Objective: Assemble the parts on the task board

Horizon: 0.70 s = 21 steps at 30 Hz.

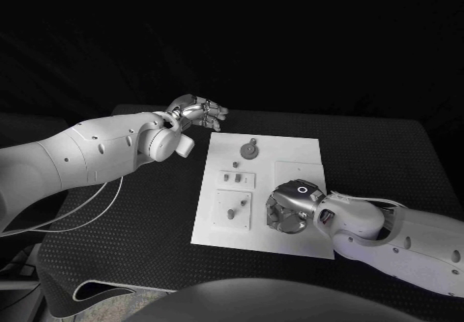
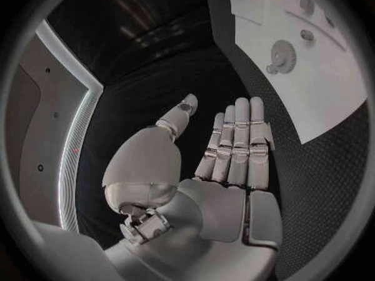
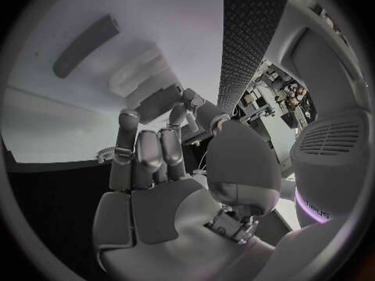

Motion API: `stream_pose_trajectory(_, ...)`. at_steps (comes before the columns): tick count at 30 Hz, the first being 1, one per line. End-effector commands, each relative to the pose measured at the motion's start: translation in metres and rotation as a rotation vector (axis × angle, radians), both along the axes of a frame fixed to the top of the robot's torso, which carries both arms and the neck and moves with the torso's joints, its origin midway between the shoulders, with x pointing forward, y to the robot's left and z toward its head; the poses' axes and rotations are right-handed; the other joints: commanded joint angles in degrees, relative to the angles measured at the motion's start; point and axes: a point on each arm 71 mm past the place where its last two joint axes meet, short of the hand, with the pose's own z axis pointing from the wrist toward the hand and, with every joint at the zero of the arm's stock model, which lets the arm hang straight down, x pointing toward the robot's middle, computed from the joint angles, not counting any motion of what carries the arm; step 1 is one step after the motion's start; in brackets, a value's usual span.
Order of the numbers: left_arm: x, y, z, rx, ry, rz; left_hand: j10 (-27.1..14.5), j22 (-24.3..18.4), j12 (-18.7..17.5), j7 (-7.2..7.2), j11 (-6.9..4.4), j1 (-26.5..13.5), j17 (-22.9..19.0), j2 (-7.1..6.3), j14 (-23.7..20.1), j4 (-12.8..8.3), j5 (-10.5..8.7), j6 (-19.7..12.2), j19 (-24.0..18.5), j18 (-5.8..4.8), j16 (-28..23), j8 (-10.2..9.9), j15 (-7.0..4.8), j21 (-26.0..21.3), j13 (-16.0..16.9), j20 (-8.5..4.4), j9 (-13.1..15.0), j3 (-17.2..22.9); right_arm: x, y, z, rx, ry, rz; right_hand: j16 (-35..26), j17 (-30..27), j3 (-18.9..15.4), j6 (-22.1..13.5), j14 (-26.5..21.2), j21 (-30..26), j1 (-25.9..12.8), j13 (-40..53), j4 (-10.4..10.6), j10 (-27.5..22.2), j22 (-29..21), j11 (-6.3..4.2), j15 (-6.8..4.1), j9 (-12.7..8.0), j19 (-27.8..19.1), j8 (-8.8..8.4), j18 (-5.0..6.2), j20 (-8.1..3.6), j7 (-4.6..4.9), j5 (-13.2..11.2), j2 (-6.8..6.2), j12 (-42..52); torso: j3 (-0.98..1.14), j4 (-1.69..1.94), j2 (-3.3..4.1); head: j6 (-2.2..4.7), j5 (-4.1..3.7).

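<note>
Right robot hand (image 1: 290, 212) curled down over task board (image 1: 290, 151) at frame's lower centre, seemingly working a part, grasp unclear; left robot hand (image 1: 198, 112) parked upper left, fingers straight, holding nothing.

Two smooth white arms, the left arm (image 1: 82, 157) dotted with small dark screws and trailing thin white cables (image 1: 82, 211). Each ends in a silver segmented hand; the right hand (image 1: 288, 209) carries a small glowing ring (image 1: 302, 190).

Right hand (image 3: 168, 187), fingers (image 3: 149, 153) above task board (image 3: 62, 118)
</note>
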Motion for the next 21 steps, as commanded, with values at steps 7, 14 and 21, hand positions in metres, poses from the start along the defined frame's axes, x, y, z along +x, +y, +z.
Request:
stream_pose_trajectory(7, 0.0, -0.002, 0.001, -0.005, 0.002, -0.017, -0.48, -0.06, -0.01, -0.08, 0.08, -0.66, 0.1, -0.1, 0.01, 0.2, -0.3, -0.48, -0.27, 0.61, -0.24, 0.27, 0.31, 0.13, -0.09, -0.01, -0.12, 0.08, 0.007, -0.015, -0.01, -0.024, 0.136, -0.075, -1.32, -3.24, 0.67, -6.75, -4.15, -0.55, -2.69, -10.06, 4.05, -9.95, 1.24, 3.14, 1.13, -7.6, -2.12, -11.31, 0.78, 1.23, 4.08, 0.27, -0.68, -10.29, 0.04, -0.06, 0.0, 0.01, -0.18)
stream_pose_trajectory(14, 0.0, -0.002, 0.001, -0.004, 0.003, -0.017, -0.69, -0.09, -0.1, 0.0, 0.16, -0.78, 0.13, -0.16, -0.08, 0.2, -0.29, -0.69, -0.34, 0.6, -0.33, 0.21, 0.35, 0.12, -0.14, 0.01, -0.19, 0.06, 0.006, -0.016, -0.011, 0.003, 0.177, -0.072, -1.5, -3.26, -0.03, -11.57, -5.37, -0.65, -2.29, -10.17, 4.51, -11.31, 1.17, 5.53, 3.21, -14.45, -3.42, -17.61, 0.78, 1.94, 6.69, 0.29, -1.03, -10.59, 0.08, -0.03, 0.0, 0.01, -0.3)
stream_pose_trajectory(21, 0.0, -0.002, 0.001, -0.004, 0.004, -0.017, -0.75, -0.1, -0.13, 0.02, 0.18, -0.83, 0.15, -0.16, -0.11, 0.22, -0.29, -0.75, -0.38, 0.6, -0.36, 0.2, 0.36, 0.12, -0.16, 0.02, -0.21, 0.06, 0.007, -0.022, -0.011, 0.011, 0.188, -0.082, -1.49, -3.21, -0.16, -13.33, -5.81, -0.67, -1.79, -10.1, 4.48, -12.05, 1.16, 6.47, 4.11, -16.61, -3.78, -19.13, 0.78, 2.16, 7.67, 0.27, -1.64, -10.46, 0.09, -0.01, -0.02, 0.01, -0.26)
